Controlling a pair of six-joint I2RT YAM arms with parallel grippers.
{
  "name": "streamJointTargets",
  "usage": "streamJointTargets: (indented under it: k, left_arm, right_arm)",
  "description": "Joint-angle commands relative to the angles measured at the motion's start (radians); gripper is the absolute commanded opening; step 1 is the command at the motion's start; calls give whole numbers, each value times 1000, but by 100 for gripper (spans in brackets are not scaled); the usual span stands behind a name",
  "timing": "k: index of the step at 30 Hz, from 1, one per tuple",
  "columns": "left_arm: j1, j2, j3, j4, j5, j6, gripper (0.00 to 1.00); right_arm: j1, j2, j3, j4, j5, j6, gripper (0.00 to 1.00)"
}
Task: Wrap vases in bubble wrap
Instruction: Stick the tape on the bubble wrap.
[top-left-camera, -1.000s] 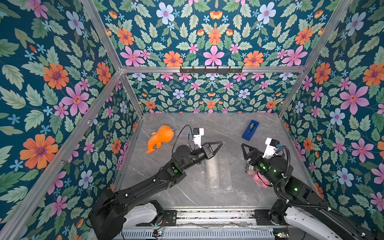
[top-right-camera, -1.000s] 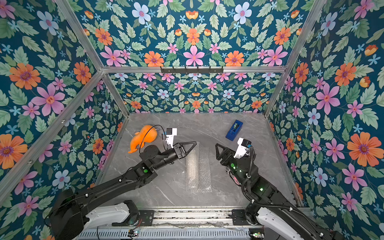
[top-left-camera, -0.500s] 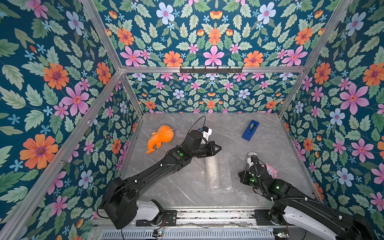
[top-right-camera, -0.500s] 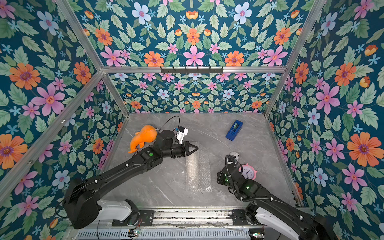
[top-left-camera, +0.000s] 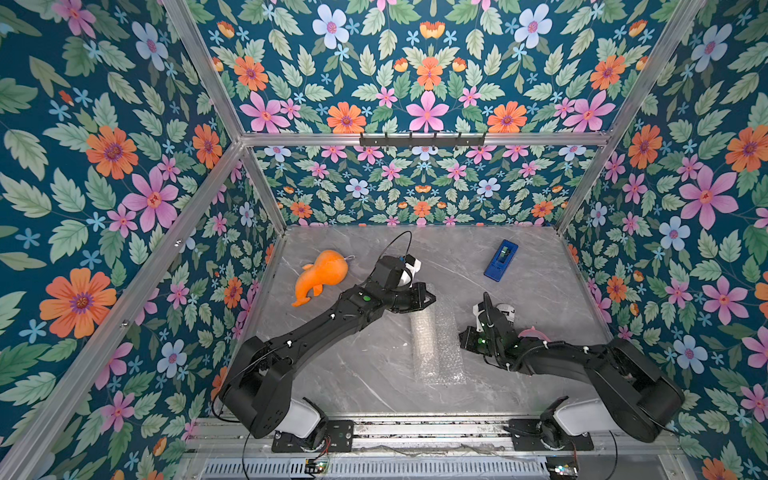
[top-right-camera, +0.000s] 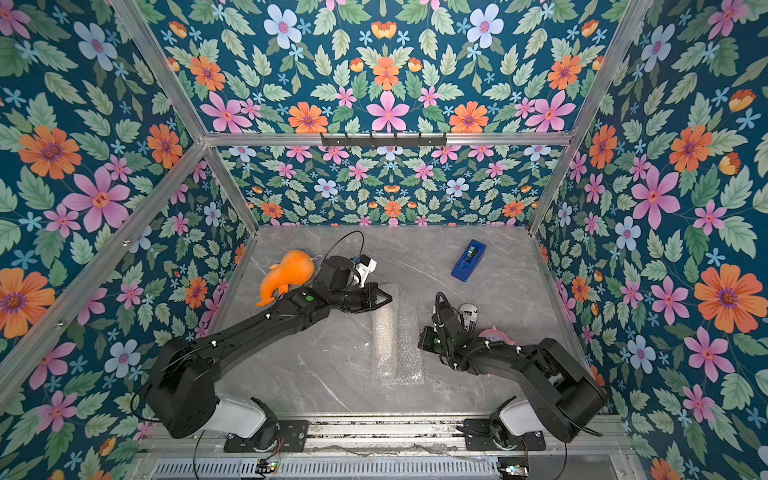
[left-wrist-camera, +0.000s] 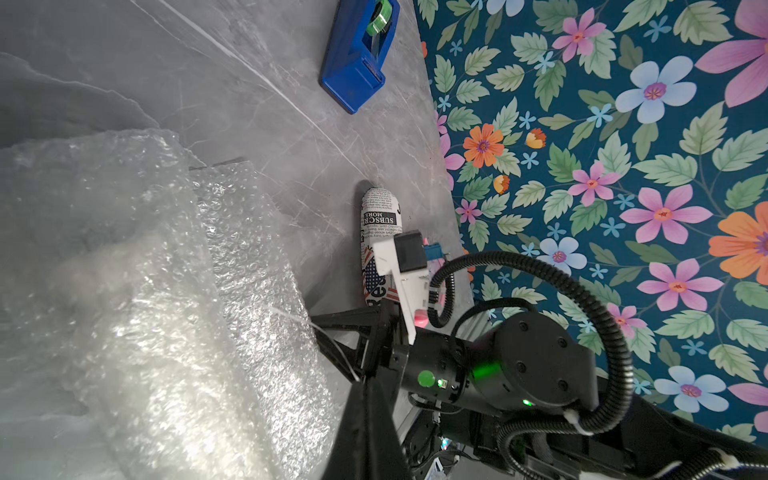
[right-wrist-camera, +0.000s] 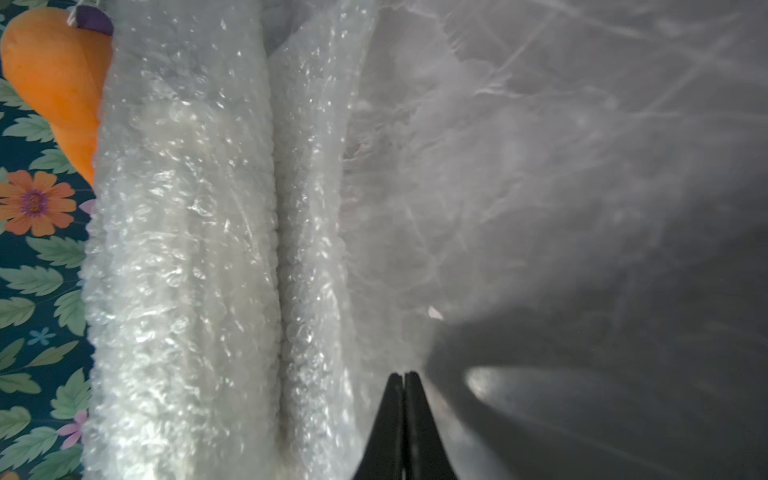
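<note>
The bubble wrap (top-left-camera: 436, 340) lies mid-table, its left part rolled into a thick tube (right-wrist-camera: 183, 249) and a flat flap left on the right. The vase is hidden; I cannot make it out inside the roll. My left gripper (top-left-camera: 430, 298) hovers shut at the far end of the wrap, with nothing seen between its fingers (left-wrist-camera: 365, 415). My right gripper (top-left-camera: 461, 343) sits low at the flap's right edge. Its jaws (right-wrist-camera: 403, 376) are pressed together beside the thin film there.
An orange plush toy (top-left-camera: 320, 274) lies at the back left. A blue tape dispenser (top-left-camera: 500, 259) sits at the back right. Behind my right wrist are a newspaper-printed cylinder (top-left-camera: 505, 311) and a pink object (top-left-camera: 530, 332). Flowered walls close in three sides.
My right arm has dropped and swung in to the wrap's right edge, and its jaws have closed. My left gripper has come down at the far end of the wrap.
</note>
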Motion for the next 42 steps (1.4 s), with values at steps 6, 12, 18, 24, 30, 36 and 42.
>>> streamJointTargets:
  k: [6, 12, 18, 24, 30, 36, 42]
  left_arm:
    - [20, 21, 26, -38, 17, 47, 0]
    - [22, 37, 45, -31, 23, 51, 0]
    - [23, 49, 47, 5, 23, 42, 0]
    - [23, 77, 39, 33, 41, 37, 0]
    - [23, 128, 41, 52, 74, 48, 0]
    - [23, 181, 50, 38, 67, 92, 0]
    - [23, 200, 47, -30, 16, 146, 0]
  right_arm:
    - [8, 92, -4, 394, -174, 66, 3]
    - [59, 93, 23, 437, -169, 70, 3]
    - [94, 114, 36, 461, -153, 72, 2]
    - [105, 143, 43, 485, -157, 78, 2]
    - [110, 151, 45, 492, -157, 80, 2]
    - [111, 141, 49, 469, -157, 72, 2]
    - [111, 129, 55, 447, -156, 65, 2]
